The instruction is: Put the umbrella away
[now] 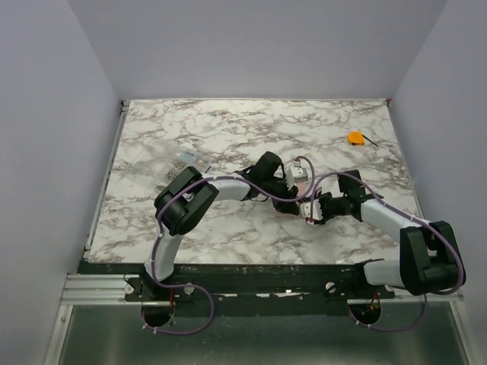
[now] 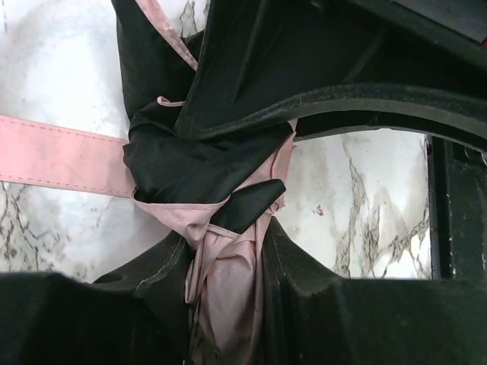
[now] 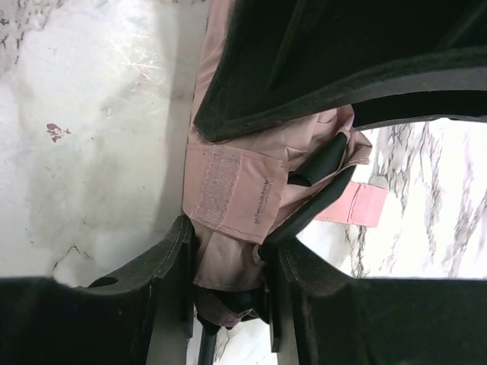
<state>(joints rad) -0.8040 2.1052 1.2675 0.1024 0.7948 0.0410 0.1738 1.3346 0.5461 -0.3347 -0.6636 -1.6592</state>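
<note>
Umbrella [image 2: 224, 296] — in both jaws, left arm [image 1: 228, 186], right arm [image 1: 384, 215] angled inward

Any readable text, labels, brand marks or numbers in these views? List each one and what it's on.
Nothing legible in any view.
Strap of the umbrella: a short line of stitching beside the velcro patch, not print.
Orange object: no marking can be made out from the top view.
Clear packet: too small to tell.
</note>
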